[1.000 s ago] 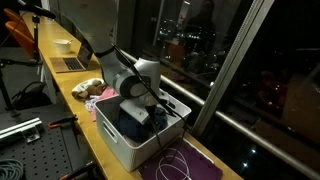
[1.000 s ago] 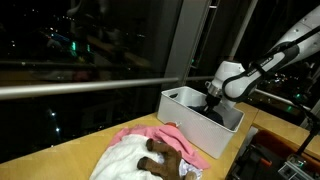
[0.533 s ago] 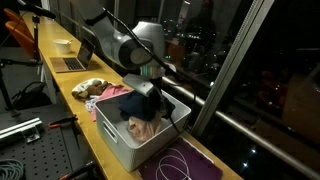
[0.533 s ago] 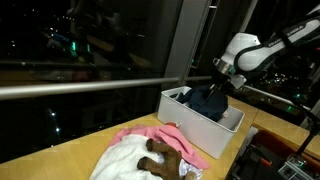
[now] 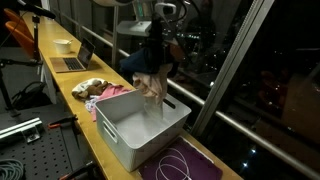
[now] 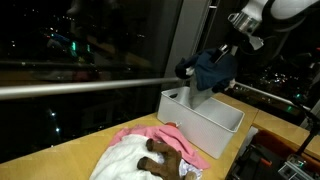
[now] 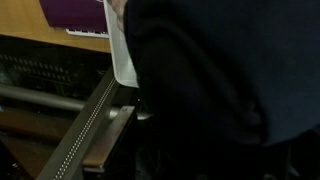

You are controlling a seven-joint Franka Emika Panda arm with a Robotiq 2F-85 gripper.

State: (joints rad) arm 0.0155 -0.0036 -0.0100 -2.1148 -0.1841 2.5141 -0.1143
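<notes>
Lifted clear of the white bin (image 5: 118,136), the dark clothes (image 5: 147,68) hang clamped in the gripper (image 5: 156,42)

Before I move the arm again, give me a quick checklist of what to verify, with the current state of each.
1. Grip: dark garment hangs bunched from the tool: ok.
2. Garment clear of the white bin: its lowest fold hangs close to the rim: cannot tell.
3. Bin interior: nothing shows inside in an exterior view: ok.
4. Wrist view: a little over half blocked by the garment: not ok.
5. Gap to the window glass behind the garment: cannot tell.
6. Pile of clothes lies on the table beside the bin, not under the load: ok.
</notes>
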